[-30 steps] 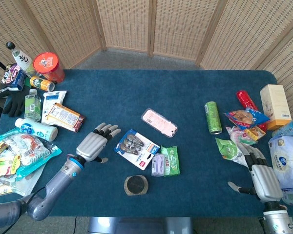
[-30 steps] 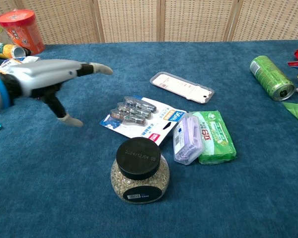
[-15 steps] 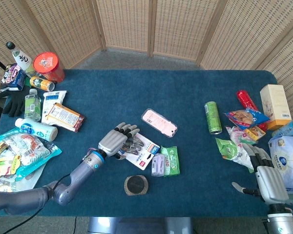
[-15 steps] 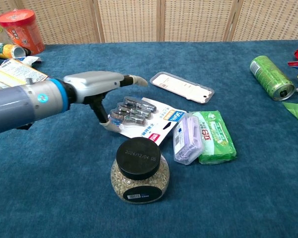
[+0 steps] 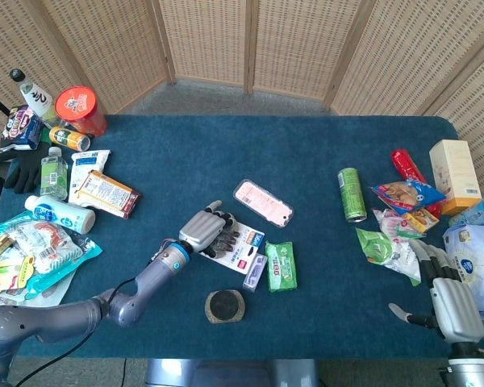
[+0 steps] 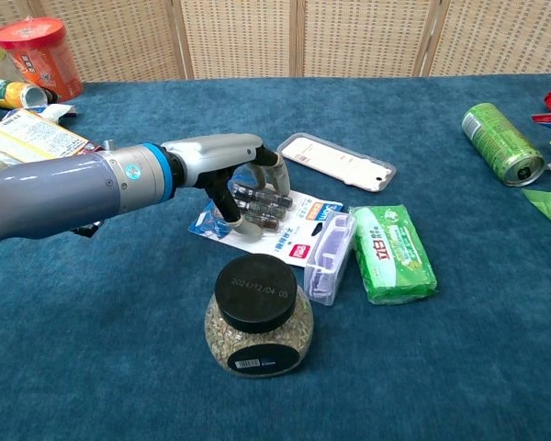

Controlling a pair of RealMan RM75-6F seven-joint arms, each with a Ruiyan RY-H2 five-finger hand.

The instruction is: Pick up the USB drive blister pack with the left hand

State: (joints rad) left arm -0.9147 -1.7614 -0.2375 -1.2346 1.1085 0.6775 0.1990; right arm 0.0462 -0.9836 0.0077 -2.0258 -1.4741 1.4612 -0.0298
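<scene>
While curled over USB blister pack (image 6: 289,230) | left hand (image 6: 243,179) fingers (image 6: 277,175) grip it | jar lid (image 6: 254,292) reads 2024/12/04

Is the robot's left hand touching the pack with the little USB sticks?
Touching. In the chest view the left hand lies on the USB pack, fingers curled down over its sticks with no gap showing.

The left hand (image 6: 241,179) rests on the USB drive blister pack (image 6: 285,230), apparently clasping it. The jar (image 6: 257,314) stands before the pack; the tissue packet (image 6: 392,253) lies right of it.
</scene>
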